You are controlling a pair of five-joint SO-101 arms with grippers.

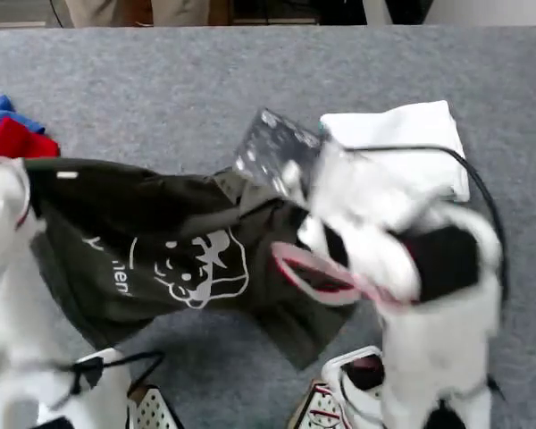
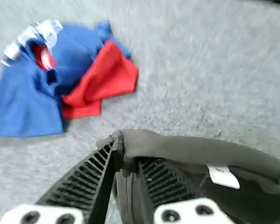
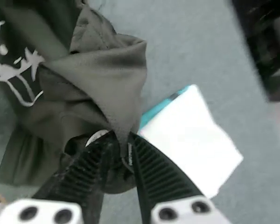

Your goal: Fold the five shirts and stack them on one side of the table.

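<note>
We hold the dark shirt point(image 1: 161, 241) stretched between both grippers, a fold just starting.

Our left gripper point(image 2: 123, 163) is pinching the tagged edge near the table's point(image 1: 161, 80) left edge, and our right gripper point(image 3: 121, 154) is pinching a bunched corner near the middle. The shirt hangs partly lifted, its long axis running from left to right along the near edge. Its tagged hem end probably points left. Next we judge it needs laying flat and smoothing before one side is folded over. A folded white shirt point(image 1: 402, 134) waits toward the far right, while the blue shirt point(image 2: 23, 102) and red shirt point(image 2: 102, 79) lie crumpled at the left edge.
</note>
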